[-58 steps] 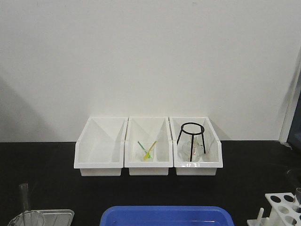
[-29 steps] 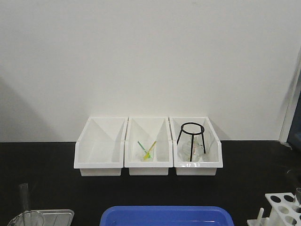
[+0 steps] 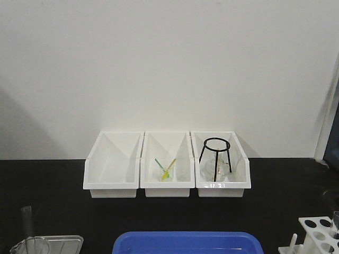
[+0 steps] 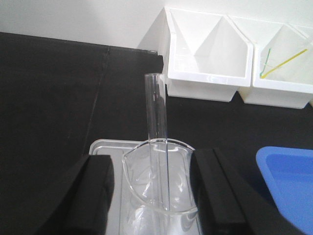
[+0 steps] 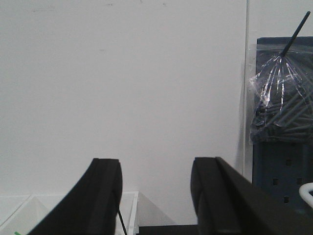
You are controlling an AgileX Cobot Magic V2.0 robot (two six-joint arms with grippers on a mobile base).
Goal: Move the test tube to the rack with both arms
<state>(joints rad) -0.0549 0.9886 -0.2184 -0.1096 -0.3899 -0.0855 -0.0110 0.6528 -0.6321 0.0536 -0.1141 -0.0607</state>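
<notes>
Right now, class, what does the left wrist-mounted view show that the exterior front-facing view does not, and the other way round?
Only the left wrist view shows the left tool, its jaws open on either side of the squat clear glass beaker. Only the front view shows the black wire tripod in the right-hand white plastic bin and the white plastic rack with round holes. Both show the long clear glass test tube standing in that beaker, the silver metal tray and the blue plastic tub.

A plain white wall (image 3: 169, 63) backs a black tabletop (image 3: 47, 180). At far right, a clear bag (image 5: 279, 98) hangs on a dark blue panel (image 5: 283, 171).
</notes>
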